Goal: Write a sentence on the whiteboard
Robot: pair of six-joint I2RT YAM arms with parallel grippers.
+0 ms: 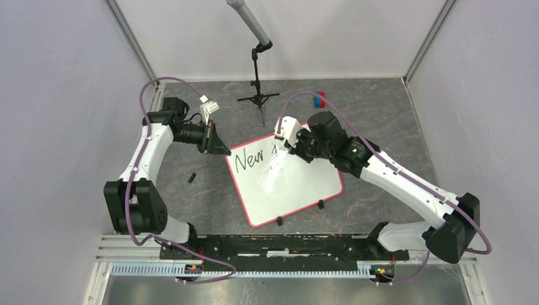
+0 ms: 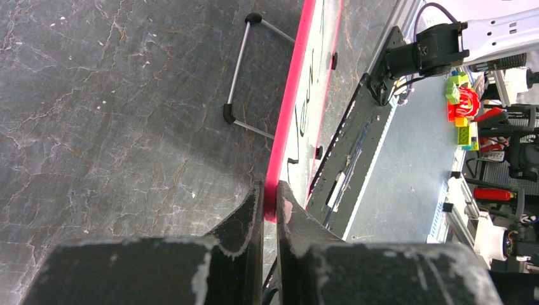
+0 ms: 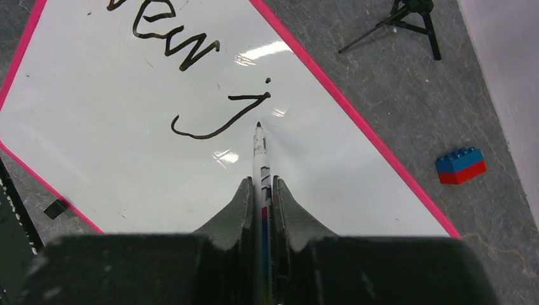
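From above, the black rail [image 1: 279, 244] holding the two arm bases is closest, then comes a dark grey, stone-look table [image 1: 191, 203] with plain white walls [image 1: 57, 95] around it. The whiteboard [image 1: 299, 190] lies tilted in the middle, and the sentence [image 1: 252, 159] so far reads "New j". In the left wrist view, the left gripper [image 2: 270, 200] is nearly closed, pinching the board's pink rim at a corner. In the right wrist view, the right gripper [image 3: 262, 187] squeezes a marker [image 3: 259, 152] with its tip just beside a black "j" after "New", and a blue and red block [image 3: 461, 165] sits on the table, off the board.
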